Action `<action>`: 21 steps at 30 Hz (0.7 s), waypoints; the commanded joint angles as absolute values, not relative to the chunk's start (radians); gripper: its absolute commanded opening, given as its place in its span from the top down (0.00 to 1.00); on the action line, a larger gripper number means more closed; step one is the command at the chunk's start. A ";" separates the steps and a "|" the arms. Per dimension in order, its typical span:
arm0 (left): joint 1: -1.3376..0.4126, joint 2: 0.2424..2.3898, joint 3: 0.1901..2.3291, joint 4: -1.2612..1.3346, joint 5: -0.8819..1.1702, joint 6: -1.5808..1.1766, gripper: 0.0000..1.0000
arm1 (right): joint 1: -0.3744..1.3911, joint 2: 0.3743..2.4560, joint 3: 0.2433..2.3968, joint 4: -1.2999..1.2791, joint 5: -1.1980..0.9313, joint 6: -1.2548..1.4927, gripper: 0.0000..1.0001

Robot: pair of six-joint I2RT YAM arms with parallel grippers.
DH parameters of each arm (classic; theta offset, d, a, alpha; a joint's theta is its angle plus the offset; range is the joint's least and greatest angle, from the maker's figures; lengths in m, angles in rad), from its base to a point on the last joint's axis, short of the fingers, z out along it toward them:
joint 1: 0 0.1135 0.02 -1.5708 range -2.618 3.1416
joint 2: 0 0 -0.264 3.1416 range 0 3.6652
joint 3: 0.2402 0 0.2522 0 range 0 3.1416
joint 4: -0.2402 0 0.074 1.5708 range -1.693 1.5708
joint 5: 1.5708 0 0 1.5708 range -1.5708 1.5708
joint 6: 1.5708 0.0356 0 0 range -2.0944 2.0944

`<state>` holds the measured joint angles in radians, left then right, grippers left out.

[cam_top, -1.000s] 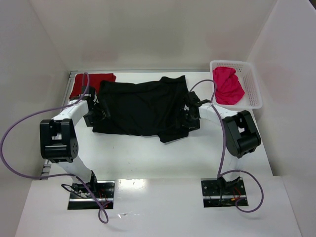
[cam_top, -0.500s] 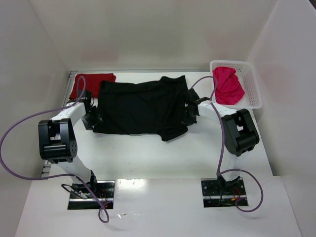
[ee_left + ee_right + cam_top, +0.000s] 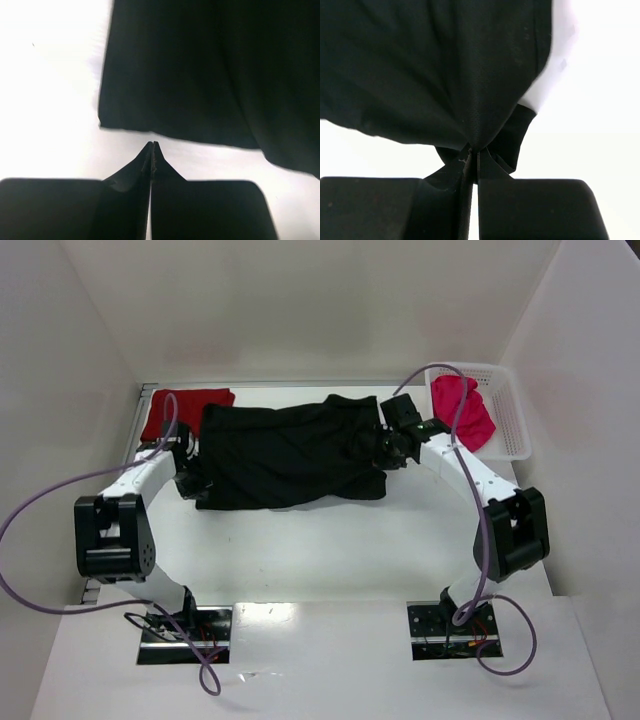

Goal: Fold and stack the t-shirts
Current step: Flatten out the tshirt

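The black t-shirt (image 3: 280, 450) lies spread across the middle of the table, bunched and raised at its right side. My right gripper (image 3: 385, 452) is shut on that right edge; the right wrist view shows black cloth (image 3: 420, 65) pinched between the jaws (image 3: 473, 150). My left gripper (image 3: 190, 483) sits at the shirt's left lower corner. In the left wrist view its jaws (image 3: 152, 146) are shut with nothing between them, and a strip of white table separates them from the shirt's hem (image 3: 190, 75). A dark red t-shirt (image 3: 185, 405) lies at the back left. A pink-red t-shirt (image 3: 462, 412) is in the basket.
A white mesh basket (image 3: 512, 415) stands at the back right against the wall. White walls close the table on the left, back and right. The white tabletop (image 3: 320, 550) runs from the shirt to the arm bases. Purple cables loop from both arms.
Both grippers have shut. The right one took hold of the black shirt's right edge and pulled it up and toward the back, bunching that side. The left one closed beside the hem.
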<state>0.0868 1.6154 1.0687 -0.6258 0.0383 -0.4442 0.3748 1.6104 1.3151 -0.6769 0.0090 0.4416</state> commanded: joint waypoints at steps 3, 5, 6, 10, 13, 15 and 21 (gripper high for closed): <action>0.052 1.456 1.103 -0.759 0.023 -0.448 1.00 | 0.370 1.482 1.246 -0.848 0.002 0.460 0.95; 0.052 1.404 1.118 -0.811 0.023 -0.457 1.00 | 0.370 1.450 1.217 -0.879 -0.008 0.471 0.97; 0.052 1.390 1.127 -0.831 0.023 -0.457 1.00 | 0.370 1.437 1.207 -0.891 -0.008 0.471 0.99; 0.034 1.319 1.137 -0.940 0.043 -0.466 1.00 | 0.370 1.387 1.180 -0.965 -0.018 0.471 0.99; -0.014 1.269 1.112 -0.979 0.043 -0.506 1.00 | 0.370 1.364 1.148 -0.997 -0.029 0.471 0.99; -0.025 1.269 1.112 -0.979 0.043 -0.517 1.00 | 0.370 1.339 1.108 -0.997 -0.055 0.471 0.93; -0.047 1.365 1.132 -0.859 0.032 -0.517 0.50 | 0.370 1.359 1.170 -0.932 -0.074 0.471 0.07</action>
<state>-0.0303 1.3231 1.1110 -0.9134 0.0319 -0.5003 0.3748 1.3712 1.1130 -0.9596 -0.0525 0.4751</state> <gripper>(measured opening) 0.446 0.884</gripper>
